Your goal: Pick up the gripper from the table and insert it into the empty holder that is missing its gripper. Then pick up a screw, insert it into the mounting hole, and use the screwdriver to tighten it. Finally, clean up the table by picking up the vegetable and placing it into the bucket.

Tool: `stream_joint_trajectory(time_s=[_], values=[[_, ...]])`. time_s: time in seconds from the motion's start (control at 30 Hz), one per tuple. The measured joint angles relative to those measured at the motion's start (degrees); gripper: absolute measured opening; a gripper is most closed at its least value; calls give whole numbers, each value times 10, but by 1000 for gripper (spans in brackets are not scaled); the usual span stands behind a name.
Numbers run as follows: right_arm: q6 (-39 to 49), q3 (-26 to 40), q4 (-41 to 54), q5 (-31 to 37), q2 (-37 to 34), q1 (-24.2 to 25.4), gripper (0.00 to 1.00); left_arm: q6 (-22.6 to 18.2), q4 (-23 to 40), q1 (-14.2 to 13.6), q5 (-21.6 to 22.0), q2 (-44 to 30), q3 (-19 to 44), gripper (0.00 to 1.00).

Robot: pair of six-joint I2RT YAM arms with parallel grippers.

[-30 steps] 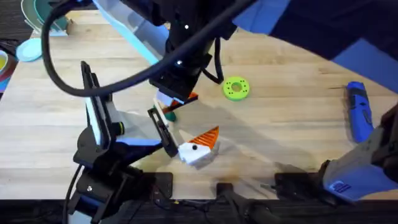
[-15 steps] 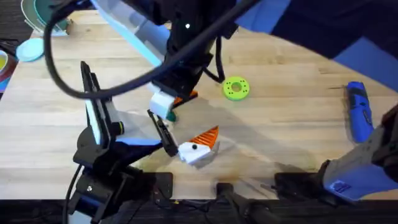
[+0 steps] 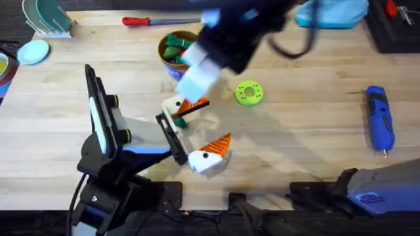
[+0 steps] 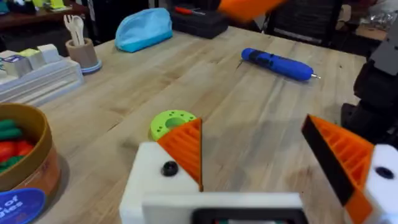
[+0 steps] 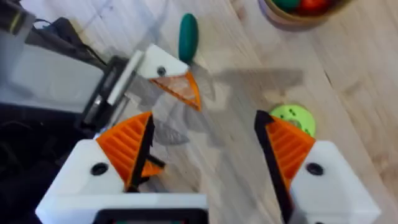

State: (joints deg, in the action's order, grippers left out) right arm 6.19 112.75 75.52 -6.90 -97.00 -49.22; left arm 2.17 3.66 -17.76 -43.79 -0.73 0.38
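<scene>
Right wrist view: the right claw (image 5: pixel 205 149) hangs wide open and empty above the table (image 3: pixel 295 137). The vegetable (image 5: pixel 188 37) lies beside the left claw (image 3: pixel 197 134), also open and empty. The screwdriver (image 3: pixel 379 118) lies far right.

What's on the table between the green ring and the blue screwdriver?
Nothing: overhead, bare wood runs from the green ring to the blue screwdriver.

Blue screwdriver (image 3: pixel 380 119), teal-green vegetable (image 5: pixel 188 37), orange-brown bucket (image 4: pixel 45 163).
</scene>
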Motion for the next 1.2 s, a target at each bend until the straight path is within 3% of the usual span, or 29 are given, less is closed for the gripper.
stream_joint_trajectory(time_s=[0.17,0.27,0.47,0.7,0.9,1.0,1.13,1.2], values=[[-3,-3,49,0,43,35,976,0,0,0,0,0,0,993],[-11,-40,42,0,77,47,978,0,0,0,0,0,0,993],[-45,-190,-26,0,196,66,978,0,0,0,0,0,0,993],[-109,-376,-79,-4,402,72,980,0,0,0,0,0,0,993],[-135,-455,-87,-32,529,72,983,0,0,0,0,0,0,978],[-140,-469,-87,-39,554,72,983,-1,0,0,0,0,0,837],[-142,-474,-87,-42,558,72,985,-2,0,0,-1,0,0,557],[-141,-475,-87,-44,557,72,984,-2,0,0,-1,0,0,323]])
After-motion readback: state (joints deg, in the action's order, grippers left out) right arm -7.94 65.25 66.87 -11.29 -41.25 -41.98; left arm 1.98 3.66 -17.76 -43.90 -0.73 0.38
